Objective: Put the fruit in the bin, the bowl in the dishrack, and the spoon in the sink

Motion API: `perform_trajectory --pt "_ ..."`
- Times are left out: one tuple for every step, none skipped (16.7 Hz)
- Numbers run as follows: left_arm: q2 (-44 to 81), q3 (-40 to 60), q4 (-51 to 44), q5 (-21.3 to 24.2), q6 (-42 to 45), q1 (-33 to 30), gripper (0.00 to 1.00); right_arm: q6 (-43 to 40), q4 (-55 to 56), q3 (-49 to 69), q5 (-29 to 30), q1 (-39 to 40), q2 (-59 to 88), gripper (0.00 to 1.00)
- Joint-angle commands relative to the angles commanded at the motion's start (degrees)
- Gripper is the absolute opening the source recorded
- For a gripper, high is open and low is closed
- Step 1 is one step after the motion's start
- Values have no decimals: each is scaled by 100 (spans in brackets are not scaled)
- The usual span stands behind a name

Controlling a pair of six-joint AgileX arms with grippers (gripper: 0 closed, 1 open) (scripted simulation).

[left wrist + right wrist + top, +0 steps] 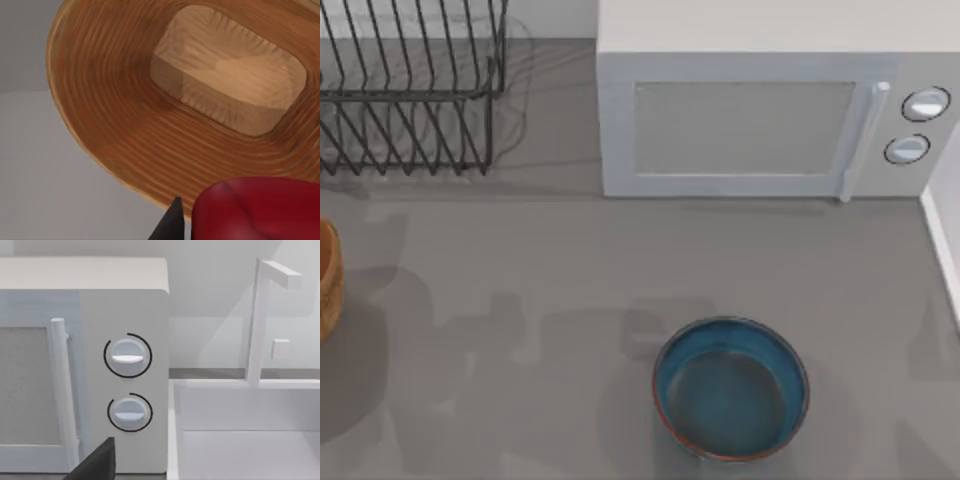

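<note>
Grey surface carries a deep blue-teal glazed bowl near the front, before a white microwave. Left gripper's dark fingertip clamps the glossy red lobed fruit above the orange-brown ribbed wooden bin.

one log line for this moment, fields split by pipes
left gripper: fruit over bin | right gripper: facing microwave, sink | bowl: on table, front | dishrack: back left

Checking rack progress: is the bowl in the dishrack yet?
No, the bowl sits on the table, far from the dishrack.
</note>
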Motion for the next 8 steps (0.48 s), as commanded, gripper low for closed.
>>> perform_trajectory --pt "-16 -11 0 1 50 20 0 0 0 0 0 0 0 100" --pt "-16 -11 0 1 50 20 0 0 0 0 0 0 0 100" --pt "-16 -11 0 1 50 20 0 0 0 0 0 0 0 100" --pt "-16 -11 0 1 50 20 0 0 0 0 0 0 0 100" --pt "8 7 4 -2 51 -6 0 0 0 0 0 0 0 100" --pt "11 -11 23 -2 52 -8 0 0 0 0 0 0 0 100" --pt "25 -83 102 -1 52 -11 0 0 0 0 0 0 0 100" --pt "52 -197 240 -2 53 -9 0 0 0 0 0 0 0 100"
